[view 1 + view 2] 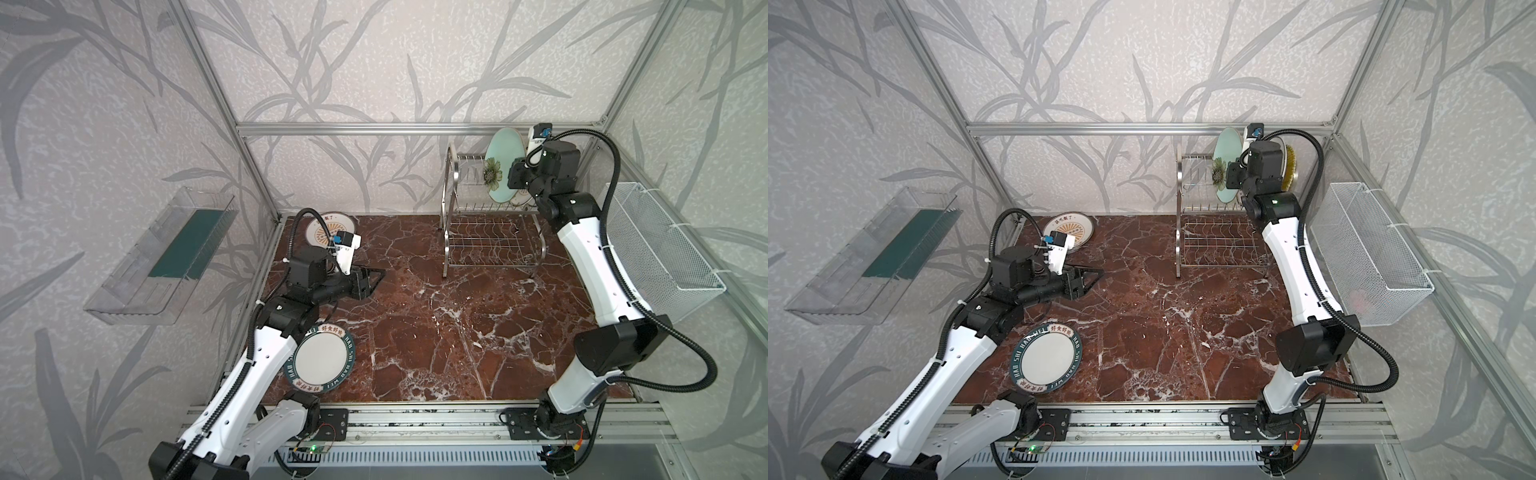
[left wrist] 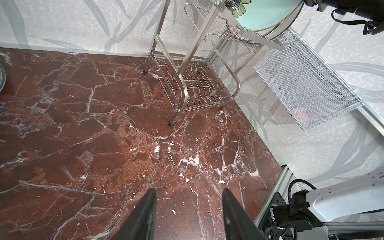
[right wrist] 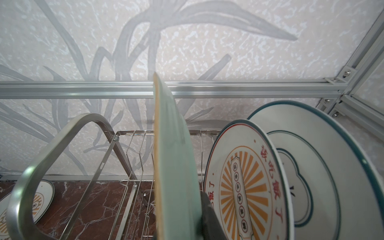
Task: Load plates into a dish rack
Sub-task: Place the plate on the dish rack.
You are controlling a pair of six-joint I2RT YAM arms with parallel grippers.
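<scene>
Though gripped, green plate (image 3: pixel 176 166) seemingly sits in rack (image 3: pixel 91 117).

A robot lab cell dressed as a kitchen: a bare aluminium profile frame (image 1: pixel 415 129) carries pale wall panels printed with grey leaves (image 1: pixel 332 62). Both white-and-black robot arms (image 1: pixel 582 249) bolt to an aluminium rail (image 1: pixel 415 419). Ahead of the left gripper (image 2: pixel 189 190), a shiny stainless steel wire dish rack (image 2: pixel 193 87) stands on a red-brown marble-look counter (image 1: pixel 436 324).

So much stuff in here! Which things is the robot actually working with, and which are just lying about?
In the job: dish rack; pale green plate, held at the rack; racked sunburst plate, cloud-outline plate and yellow plate; table sunburst plate; teal-lettered plate.
Lying about: clear plastic tray; white mesh basket.
</scene>
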